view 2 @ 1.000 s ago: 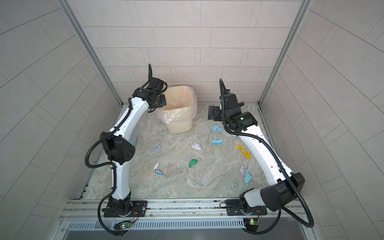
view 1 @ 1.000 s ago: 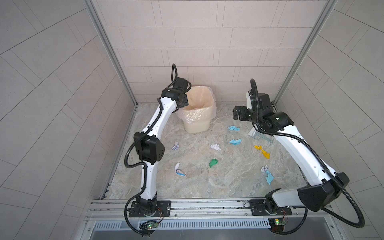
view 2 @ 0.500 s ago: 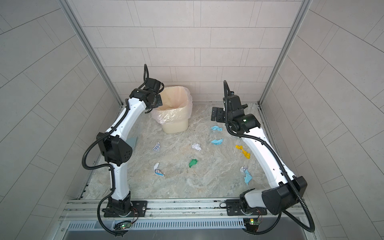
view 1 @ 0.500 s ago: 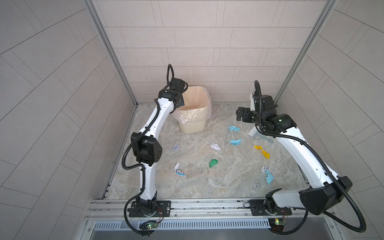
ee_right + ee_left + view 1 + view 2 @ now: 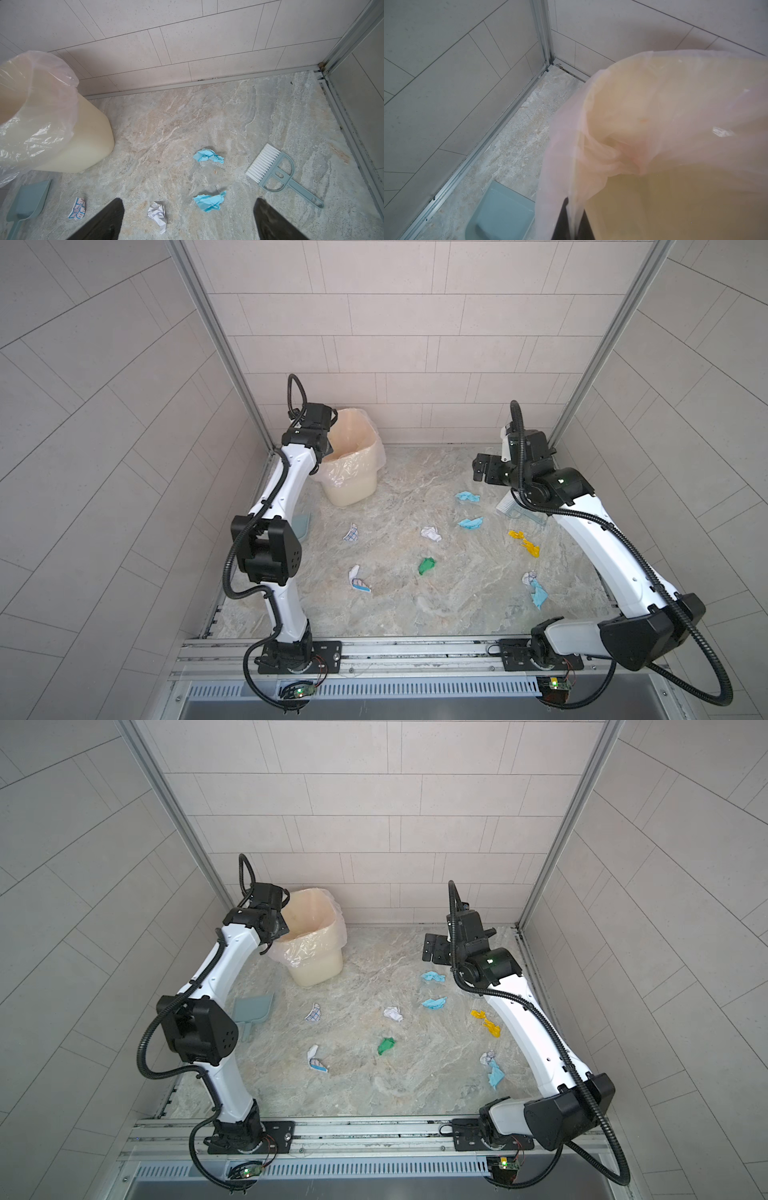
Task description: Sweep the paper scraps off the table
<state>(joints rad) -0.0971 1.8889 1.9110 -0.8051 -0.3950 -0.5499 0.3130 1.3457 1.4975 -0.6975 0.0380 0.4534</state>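
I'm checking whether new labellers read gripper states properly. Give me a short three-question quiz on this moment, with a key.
1. True or false: the right gripper holds the brush.
2. What is the left gripper shut on? A the dustpan; B the bin liner; C the brush.
3. What lies in the dustpan?

Key:
1. False. Its jaws stand open and the brush lies on the table.
2. B.
3. Nothing. The visible paper scraps lie on the table.
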